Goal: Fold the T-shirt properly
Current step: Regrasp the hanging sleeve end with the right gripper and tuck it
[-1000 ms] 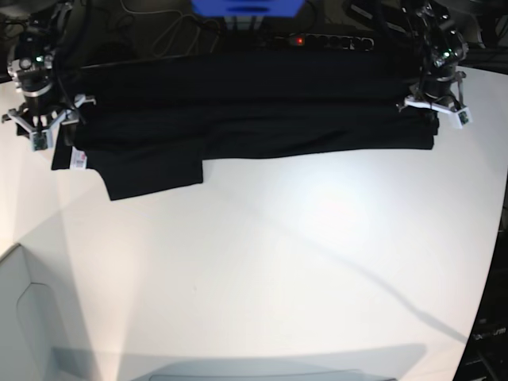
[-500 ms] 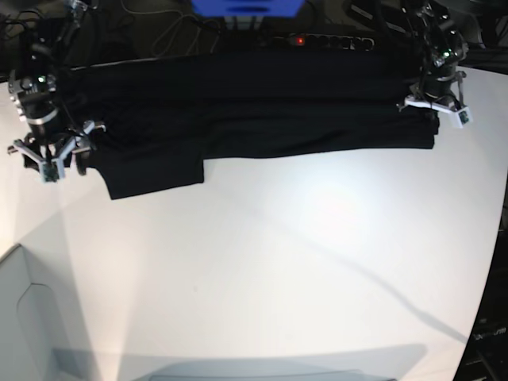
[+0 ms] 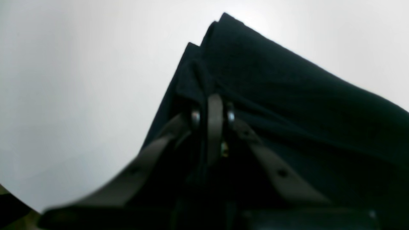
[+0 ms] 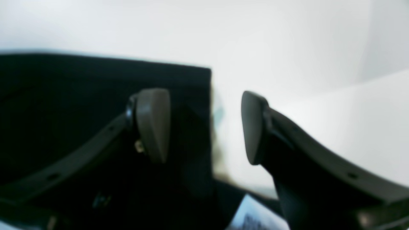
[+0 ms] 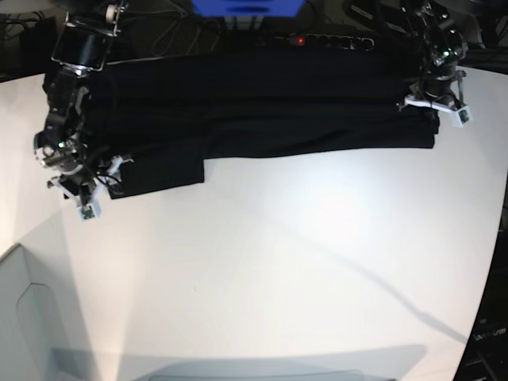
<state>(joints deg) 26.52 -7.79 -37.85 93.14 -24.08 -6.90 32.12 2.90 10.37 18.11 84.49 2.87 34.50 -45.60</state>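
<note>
**A:** What is nearest in the overhead view?

**B:** Bare white table (image 5: 278, 270). Beyond it, the black T-shirt (image 5: 262, 111) lies flattened in a long band across the table's far side, one sleeve flap hanging toward the camera at the band's left end.

**A:** And the right gripper (image 5: 82, 189)?

**B:** It stands at that left end, by the sleeve's corner. Its wrist camera shows the jaws spread wide: one finger (image 4: 152, 124) sits over the dark cloth (image 4: 96, 95), the other (image 4: 254, 127) over white table (image 4: 287, 48), with the cloth's straight edge running between them. Nothing is pinched. Whether the pad over the cloth touches it, the blur does not let me say.

**A:** The left gripper (image 5: 435, 105)?

**B:** Farther back, at the band's right end. Its wrist view shows the fingertips (image 3: 214, 115) pressed together with a ridge of the black fabric (image 3: 287, 95) gathered between them; layered folds run out past the tips to a corner on the white surface (image 3: 80, 80).

**A:** Anything behind the shirt?

**B:** A dark power strip (image 5: 317, 40) with a red light, and a blue object (image 5: 247, 7) at the top edge.
</note>
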